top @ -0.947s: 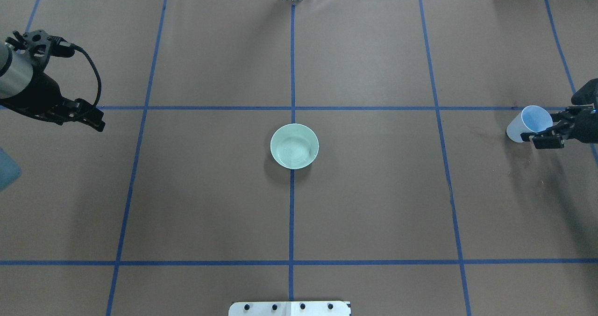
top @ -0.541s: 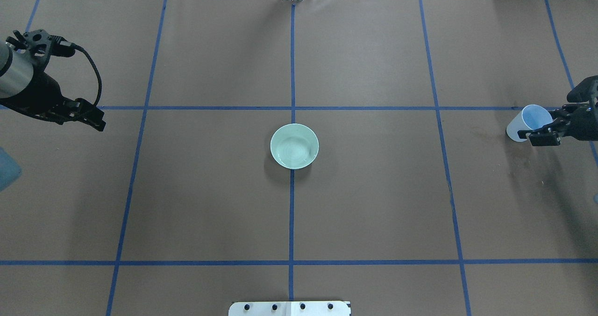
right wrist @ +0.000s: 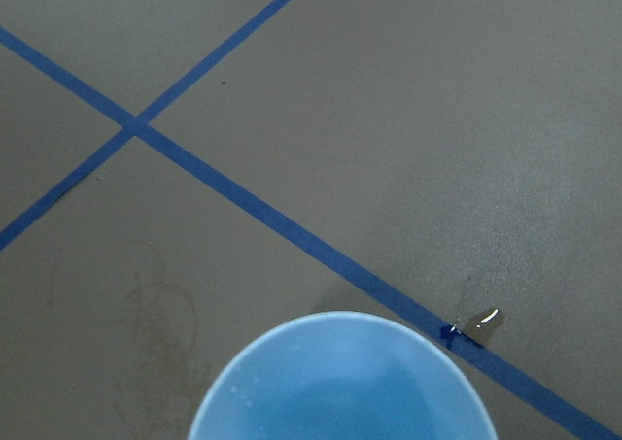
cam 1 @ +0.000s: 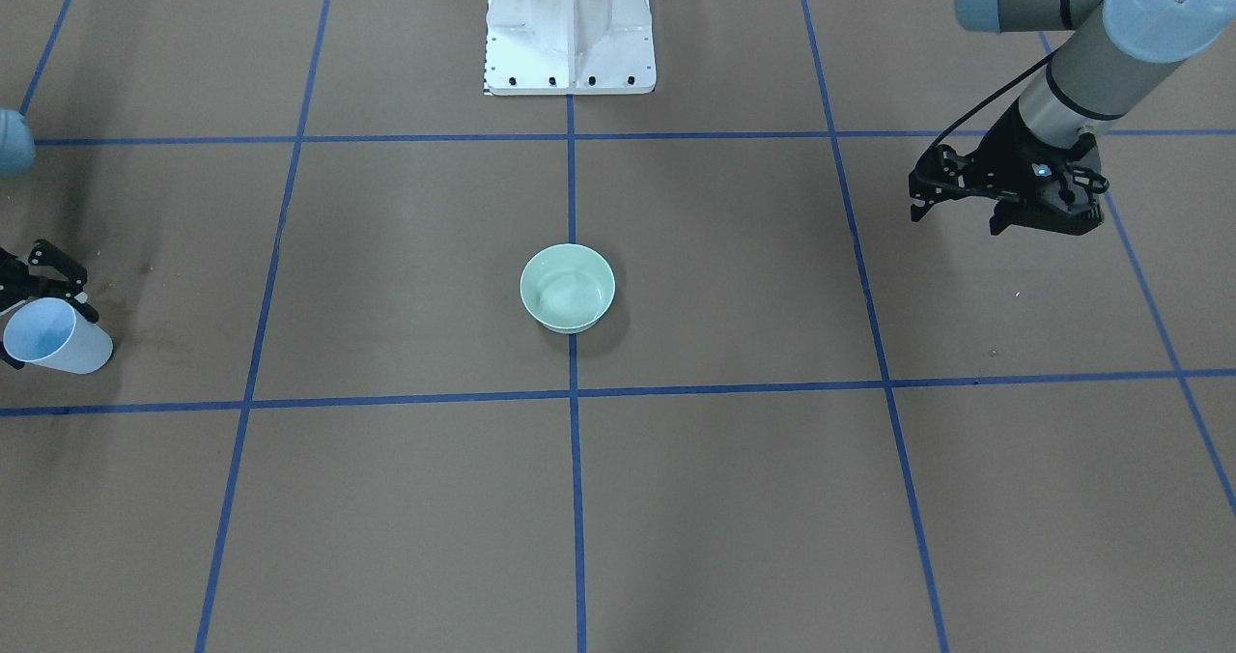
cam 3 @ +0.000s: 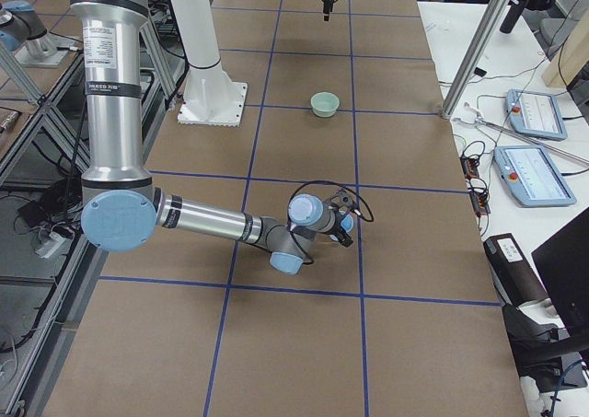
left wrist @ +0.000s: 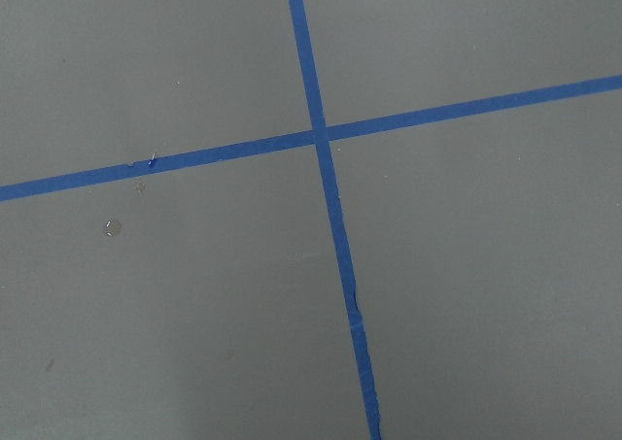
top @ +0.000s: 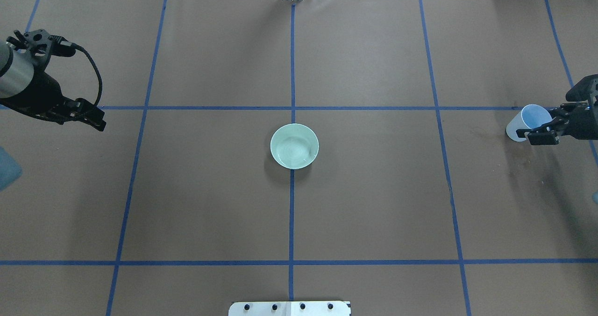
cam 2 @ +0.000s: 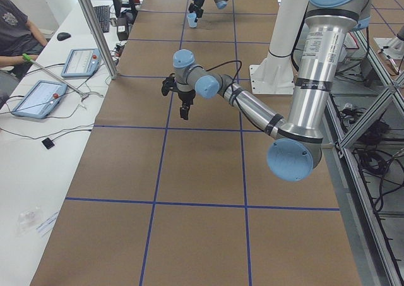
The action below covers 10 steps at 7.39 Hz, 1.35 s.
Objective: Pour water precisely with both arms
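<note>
A pale green bowl [top: 294,146] stands at the table's centre, and faint ripples of water [top: 295,151] show in it; it also shows in the front-facing view [cam 1: 568,287]. My right gripper [top: 547,128] at the far right edge is starting to close around a pale blue cup [top: 527,122], standing upright on the table. The cup shows in the front-facing view [cam 1: 55,338] and fills the bottom of the right wrist view [right wrist: 340,382]. My left gripper [top: 97,120] hovers at the far left, fingers apart and empty.
The white pedestal [cam 1: 570,25] stands at the robot's side. Blue tape lines [top: 292,213] grid the brown paper. A water drop [right wrist: 483,317] lies on the tape by the cup, with damp stains [top: 481,131] nearby. Tablets [cam 2: 38,98] lie on the side bench.
My right gripper has shifted slightly toward the far side of the table, the cup still upright. The left arm has barely moved.
</note>
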Tool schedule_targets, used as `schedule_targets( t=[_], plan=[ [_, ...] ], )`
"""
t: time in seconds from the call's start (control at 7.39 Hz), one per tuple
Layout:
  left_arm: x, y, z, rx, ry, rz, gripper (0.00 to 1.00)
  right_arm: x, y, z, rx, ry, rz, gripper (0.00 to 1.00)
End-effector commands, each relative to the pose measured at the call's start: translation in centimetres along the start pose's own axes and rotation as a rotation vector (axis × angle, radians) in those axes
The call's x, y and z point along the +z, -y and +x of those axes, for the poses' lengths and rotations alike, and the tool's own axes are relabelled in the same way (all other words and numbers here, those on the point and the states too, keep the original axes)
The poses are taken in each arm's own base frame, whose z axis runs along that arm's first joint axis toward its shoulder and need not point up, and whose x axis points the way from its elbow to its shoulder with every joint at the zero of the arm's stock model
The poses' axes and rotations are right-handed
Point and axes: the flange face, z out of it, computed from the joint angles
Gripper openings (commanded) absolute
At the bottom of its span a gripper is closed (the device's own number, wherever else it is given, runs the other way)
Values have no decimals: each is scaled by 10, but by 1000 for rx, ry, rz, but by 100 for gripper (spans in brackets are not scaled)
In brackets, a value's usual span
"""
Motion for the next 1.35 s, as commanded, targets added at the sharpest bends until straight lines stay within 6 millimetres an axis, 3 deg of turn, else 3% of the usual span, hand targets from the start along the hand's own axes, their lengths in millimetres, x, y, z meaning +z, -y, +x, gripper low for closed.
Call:
schedule_targets(
  t=[0.0, 0.14, 0.27, 0.41, 0.68, 0.81, 0.95, 1.22],
  plan=[
    [0, 0, 0, -1, 2, 1, 100, 0, 0, 0, 1, 1, 1, 95],
    [0, 0, 0, -5, 2, 1, 100, 0, 0, 0, 2, 1, 1, 92],
    [1, 1, 0, -4, 2, 0, 100, 0, 0, 0, 4, 1, 1, 84],
    [1, 1, 0, -4, 2, 0, 100, -1, 1, -1, 2, 2, 3, 69],
    [-1, 1, 0, -6, 3, 3, 100, -6, 17, -12, -20, 21, 32, 49],
    [-1, 1, 0, -6, 1, 2, 100, -10, 28, -20, -26, 28, 42, 46],
    [0, 0, 0, -7, 2, 1, 100, -13, 41, -27, -30, 30, 47, 44],
    [1, -1, -3, -10, 5, -3, 100, -23, 107, -62, 3, -25, 18, 44]
  ],
)
